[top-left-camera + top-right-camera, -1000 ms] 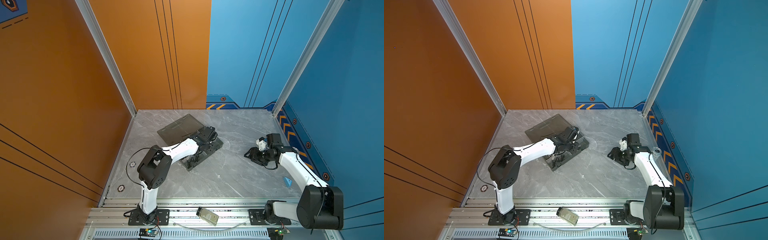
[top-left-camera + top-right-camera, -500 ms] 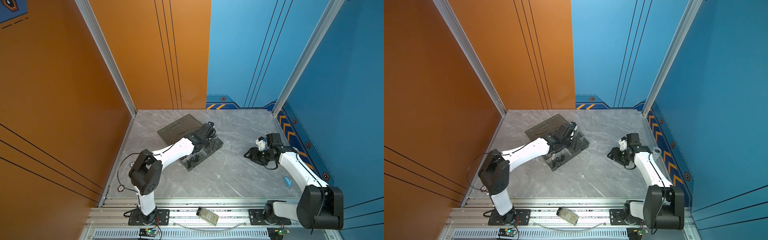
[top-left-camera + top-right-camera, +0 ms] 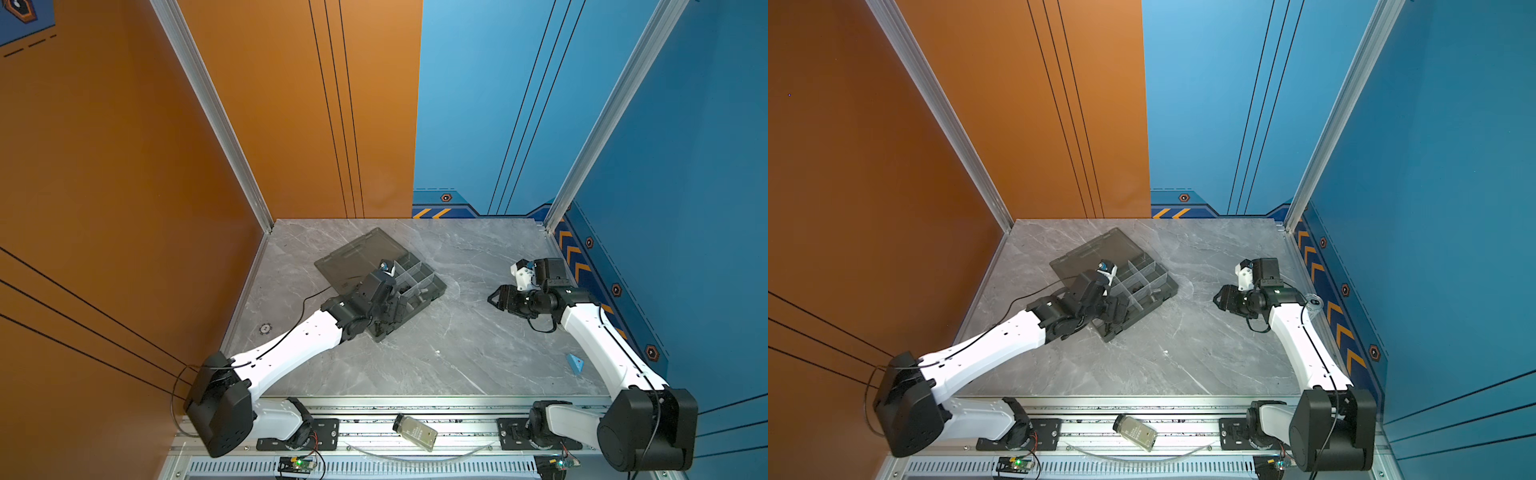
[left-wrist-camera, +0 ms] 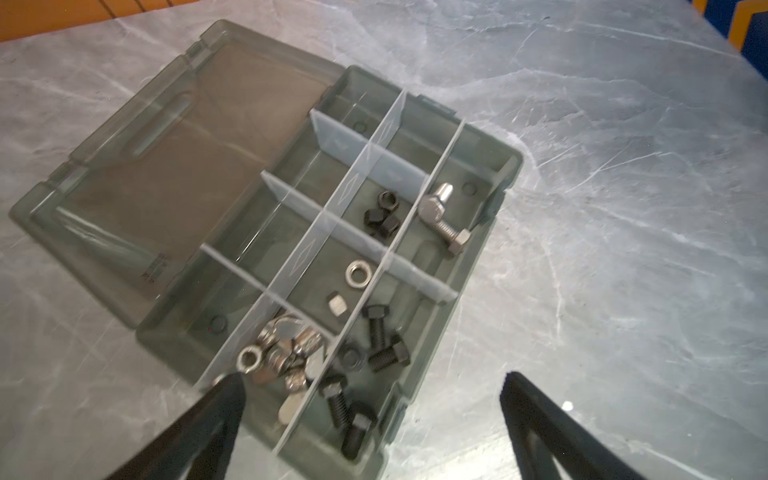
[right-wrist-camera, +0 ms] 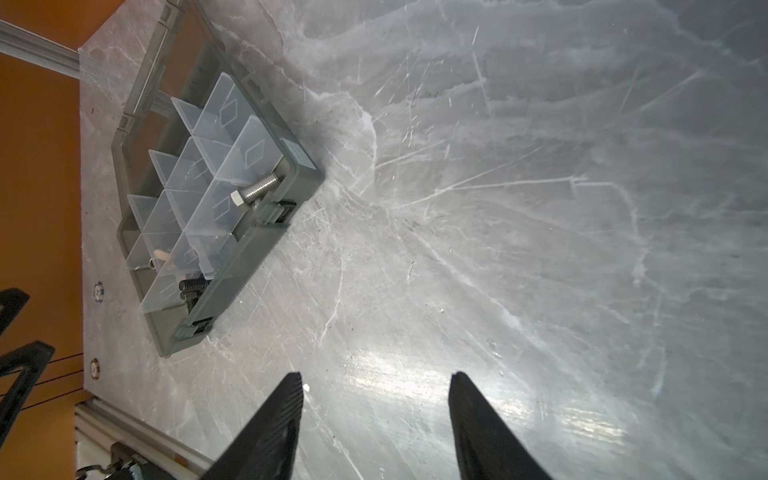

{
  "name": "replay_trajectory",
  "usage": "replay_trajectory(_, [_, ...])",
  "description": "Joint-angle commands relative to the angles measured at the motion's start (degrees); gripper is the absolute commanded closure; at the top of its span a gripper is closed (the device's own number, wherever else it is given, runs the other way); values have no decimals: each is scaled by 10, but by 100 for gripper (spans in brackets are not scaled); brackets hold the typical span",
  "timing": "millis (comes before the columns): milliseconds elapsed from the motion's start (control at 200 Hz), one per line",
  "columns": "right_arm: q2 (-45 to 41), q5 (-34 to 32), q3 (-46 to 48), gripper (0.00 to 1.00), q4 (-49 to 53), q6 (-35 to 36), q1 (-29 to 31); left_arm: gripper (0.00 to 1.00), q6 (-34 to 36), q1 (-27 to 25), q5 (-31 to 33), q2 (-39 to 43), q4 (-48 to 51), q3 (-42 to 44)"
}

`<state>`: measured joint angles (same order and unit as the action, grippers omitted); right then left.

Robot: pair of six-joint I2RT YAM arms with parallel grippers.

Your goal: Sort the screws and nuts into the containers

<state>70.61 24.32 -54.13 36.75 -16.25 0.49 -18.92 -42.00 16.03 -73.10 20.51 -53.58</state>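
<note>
The grey organiser box [image 4: 434,332] sits left of the surface's centre, nearer the back edge. Its lid [image 4: 166,166] lies flat open toward the back-left corner. I see black screws [image 4: 388,357] and silver screws [image 4: 446,226] in the cells along its long outer edge, with wing nuts [image 4: 286,353] and black nuts [image 4: 382,216] one row in. My left gripper [image 4: 372,380] hangs wide open and empty over the box's end nearest the front edge. My right gripper [image 5: 376,378] is partly open and empty above bare surface [image 3: 478,353], well right of the box.
</note>
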Motion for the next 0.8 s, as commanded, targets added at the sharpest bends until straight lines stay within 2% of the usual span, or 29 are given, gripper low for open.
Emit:
replay_trajectory(0, [5,-42,-17,40,-13,14,2,2,-12,7,61,63,7,52])
replay_trajectory(290, [45,-72,-31,40,-87,13,-1,2,14,68,110,217,12,156])
replay_trajectory(506, [45,-123,5,40,-185,43,4,2,105,121,161,338,-63,252])
replay_trajectory(686, [51,-137,28,40,-228,72,6,2,132,182,153,436,-118,319])
replay_trajectory(796, [61,-139,37,39,-245,85,8,2,151,216,134,467,-150,353])
